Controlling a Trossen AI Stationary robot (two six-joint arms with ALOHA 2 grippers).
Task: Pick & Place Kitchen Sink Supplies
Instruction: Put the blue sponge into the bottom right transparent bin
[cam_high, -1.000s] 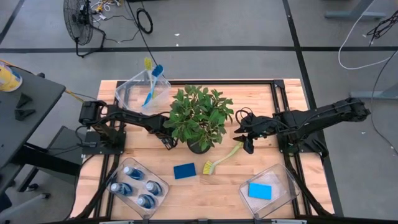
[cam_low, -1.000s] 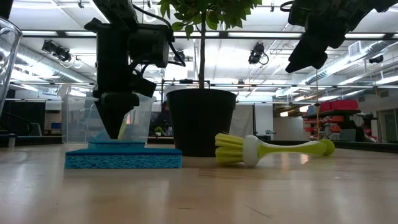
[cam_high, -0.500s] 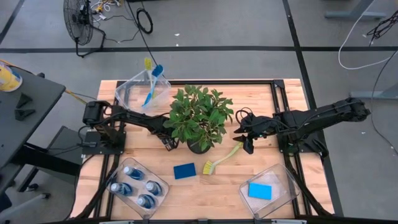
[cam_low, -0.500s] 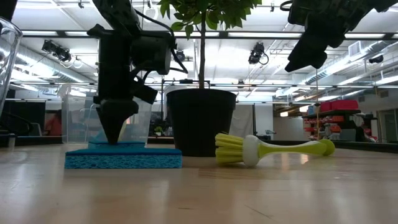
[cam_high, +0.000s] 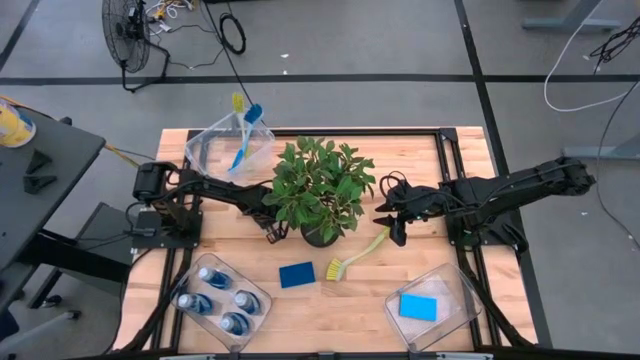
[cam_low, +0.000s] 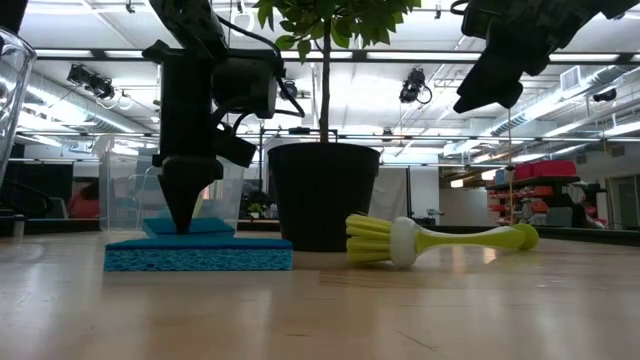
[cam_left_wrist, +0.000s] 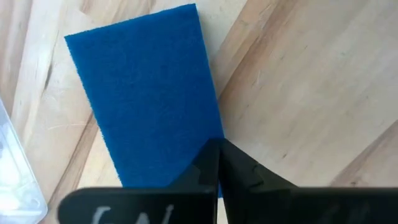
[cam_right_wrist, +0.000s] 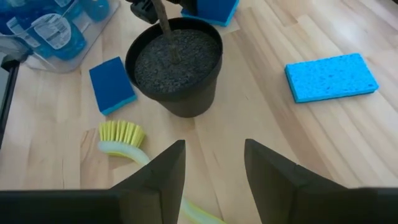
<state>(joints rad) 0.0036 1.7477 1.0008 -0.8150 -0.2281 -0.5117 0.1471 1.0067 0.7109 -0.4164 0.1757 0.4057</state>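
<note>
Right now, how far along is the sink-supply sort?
Done: four bottles, one sponge, two brushes binned. In hand: left hand shut at the rear sponge's edge, grip unclear; right hand open above the loose brush. Left: that brush, the front sponge, a paler sponge.

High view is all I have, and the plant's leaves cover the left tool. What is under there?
Observer: A dark blue sponge lies flat beside the pot, hidden from you by the leaves.
Operator: Is the left tool on it?
Observer: The left tool is shut, with its tip at the sponge's edge. I cannot tell whether it pinches anything.
Operator: Anything else hidden under the plant?
Observer: A lighter blue sponge lies flat on another side of the pot, away from both tools.
</note>
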